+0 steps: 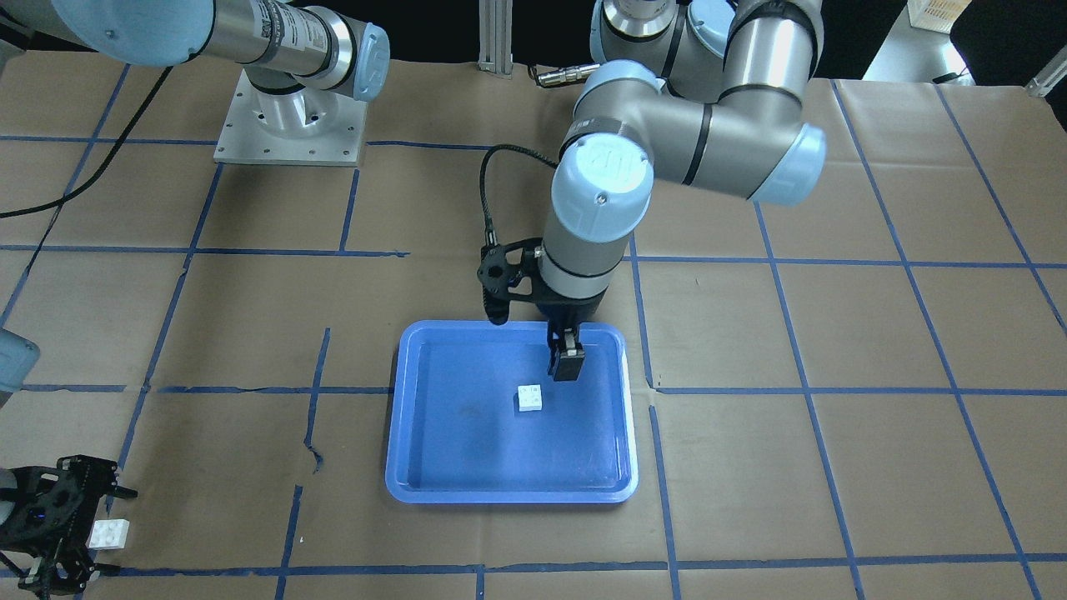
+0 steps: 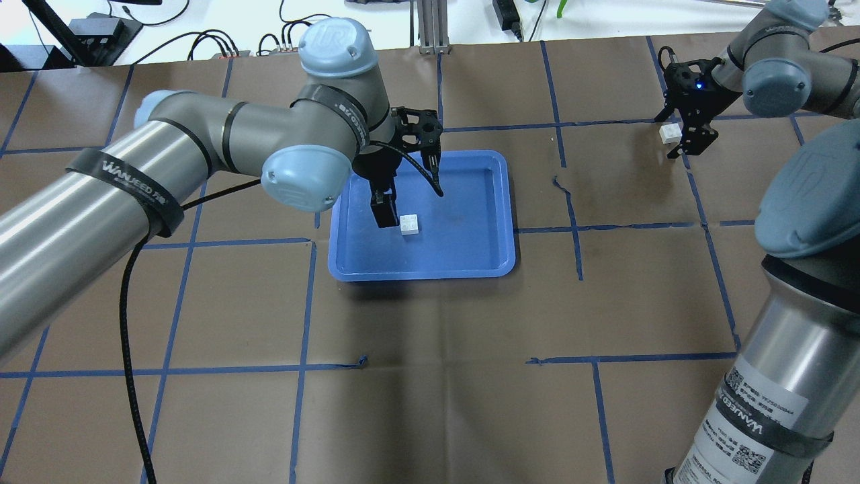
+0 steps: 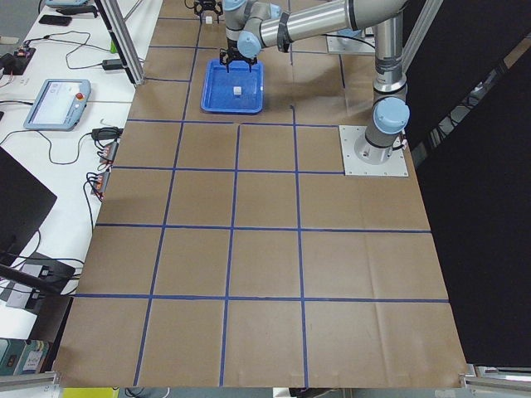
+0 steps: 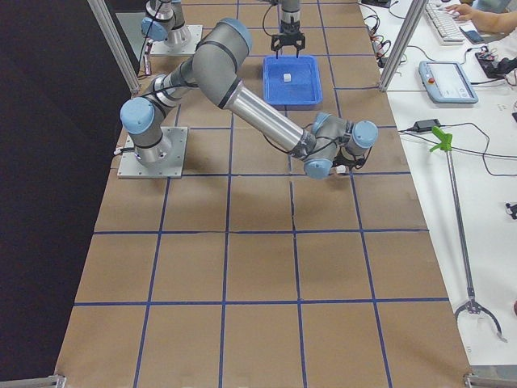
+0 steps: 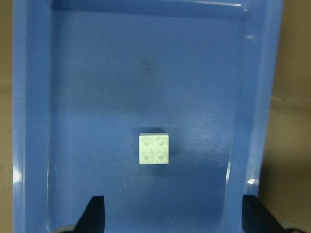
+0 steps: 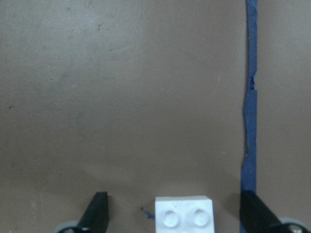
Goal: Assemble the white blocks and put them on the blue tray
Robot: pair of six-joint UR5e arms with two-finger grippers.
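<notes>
Currently, the left gripper [image 5: 174, 213] hovers over the blue tray [image 5: 34, 121] with its fingers [image 5: 96, 213] spread wide, gripping nothing. One white block [image 5: 154, 149] lies studs-up on the tray floor, clear of both fingers. The right gripper [image 6: 174, 216], well apart from the tray, is likewise spread. The second white block [image 6: 184, 217] sits between its fingers, untouched, apparently resting on the brown table paper [image 6: 146, 97].

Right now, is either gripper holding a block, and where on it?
Neither. The left gripper is open above the white block lying in the blue tray; the right gripper is open, the second block between its fingers with gaps either side.
</notes>
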